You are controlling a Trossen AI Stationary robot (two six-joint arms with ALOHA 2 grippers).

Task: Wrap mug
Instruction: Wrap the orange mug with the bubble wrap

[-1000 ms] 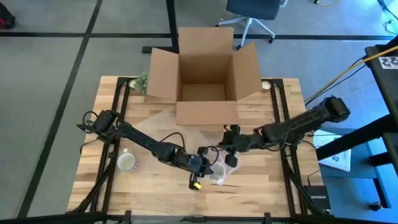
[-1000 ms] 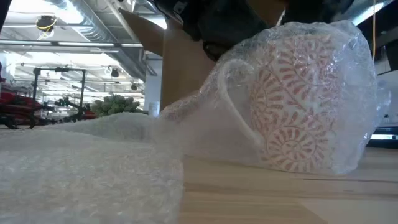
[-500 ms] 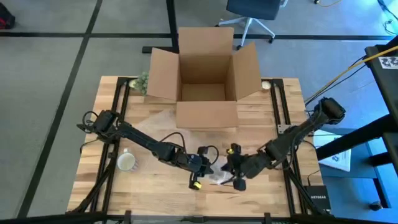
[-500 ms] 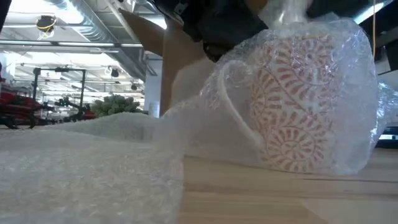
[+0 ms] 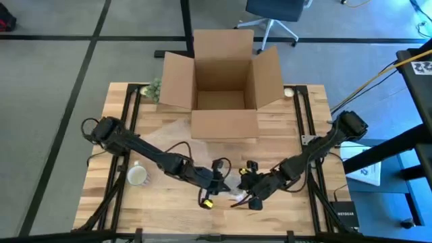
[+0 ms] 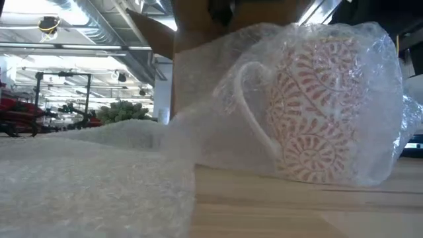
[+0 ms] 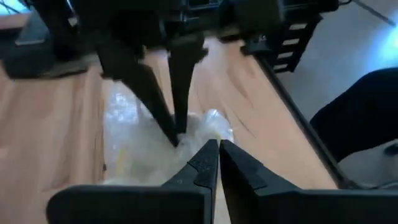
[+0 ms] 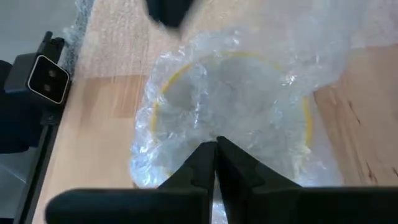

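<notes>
Spanning most of the high view, the wooden desk [image 5: 169, 202] carries everything, with an open cardboard box [image 5: 223, 81] at its far middle, flaps spread. A sheet of bubble wrap [image 6: 86, 172] lies across the desk's centre and runs toward the near edge, filling the lower left quarter of the low view. From the left side the left arm reaches in to the near middle, and from the right side the right arm comes to the same spot.

Standing at the near middle of the desk, the mug [image 6: 324, 112] is upright, its long axis vertical and its mouth up; in the right wrist view the yellow-edged rim [image 8: 171, 84] shows as a ring under plastic. In the low view its handle [image 6: 248, 106] points left. It is white with a red leaf pattern and is covered all round by the bubble wrap, which bunches above it. In the high view the mug itself is hard to make out between the two grippers.

The left gripper [image 7: 218, 152] sits just left of the mug, its fingers closed together tip to tip, with no wrap visibly between them. The right gripper [image 8: 216, 149] sits just right of the mug, fingers also pressed together, right against the wrap; whether it pinches the plastic cannot be told.

A second, plain pale mug [image 5: 138, 175] stands alone near the left side, well apart. A small green bunch [image 5: 154, 88] lies beside the box's left flap.
</notes>
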